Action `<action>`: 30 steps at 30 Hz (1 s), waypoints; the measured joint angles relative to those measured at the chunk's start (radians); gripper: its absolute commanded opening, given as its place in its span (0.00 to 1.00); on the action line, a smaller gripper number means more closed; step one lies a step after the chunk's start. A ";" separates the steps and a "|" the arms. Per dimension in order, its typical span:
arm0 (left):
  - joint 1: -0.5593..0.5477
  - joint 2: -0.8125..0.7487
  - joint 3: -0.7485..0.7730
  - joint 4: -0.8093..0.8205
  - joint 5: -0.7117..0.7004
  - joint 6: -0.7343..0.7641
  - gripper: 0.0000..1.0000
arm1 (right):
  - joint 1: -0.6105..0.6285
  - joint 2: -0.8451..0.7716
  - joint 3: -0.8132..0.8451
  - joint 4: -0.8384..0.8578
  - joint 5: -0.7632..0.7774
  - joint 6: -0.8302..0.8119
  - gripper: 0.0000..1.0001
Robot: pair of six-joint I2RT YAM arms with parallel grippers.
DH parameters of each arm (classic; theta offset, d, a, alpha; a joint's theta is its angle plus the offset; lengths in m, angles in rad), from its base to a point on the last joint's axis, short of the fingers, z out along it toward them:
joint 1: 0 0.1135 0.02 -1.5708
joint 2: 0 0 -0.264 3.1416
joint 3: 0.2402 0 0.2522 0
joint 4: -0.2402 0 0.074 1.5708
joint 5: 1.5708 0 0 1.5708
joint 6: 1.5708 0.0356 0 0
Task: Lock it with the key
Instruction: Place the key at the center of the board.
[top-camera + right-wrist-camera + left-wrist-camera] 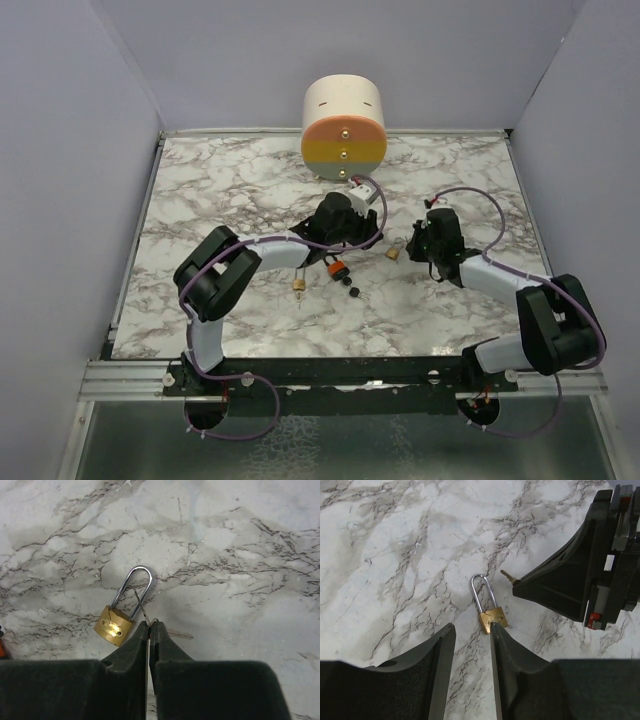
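Right gripper (150,625): fingers pressed together, pinching a thin metal key blade (179,635) at the very tips. It sits just beside the small brass padlock with the long silver shackle (114,626), mid white-marble worktop (220,190), a bit toward the right edge. Left gripper (471,630): fingers apart, holding nothing, both tips above and short of the brass padlock body, not around it.

The tiny black-headed key, short thin metal blade (352,289), lies loose mid-worktop, just on the near-edge side of the orange padlock with black shackle (337,268). Neither gripper touches it.

Risks as I see them:
- Wrong key. If the job wants the black-headed key, the right arm is busy with another one (head of the held one is hidden in the pads, can't tell its colour).
- Tip pinch looks marginal. Side load at the keyhole could twist the blade or pop it out.
- Brass padlock is unrestrained on smooth marble. Pushing a key at it will likely slide or spin it unless the left fingers close on it first.
- Grippers are near each other, so a small overshoot means finger-to-finger contact.
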 measured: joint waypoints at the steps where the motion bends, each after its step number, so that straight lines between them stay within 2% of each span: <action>1: 0.000 -0.002 -0.009 0.000 -0.005 0.002 0.37 | 0.008 0.011 0.003 -0.001 0.001 0.001 0.02; 19: 0.000 -0.228 -0.134 -0.005 -0.090 0.040 0.37 | 0.039 0.098 0.052 -0.027 0.055 0.045 0.02; 30: 0.000 -0.267 -0.148 -0.007 -0.128 0.053 0.37 | 0.049 0.155 0.097 -0.022 0.053 0.045 0.02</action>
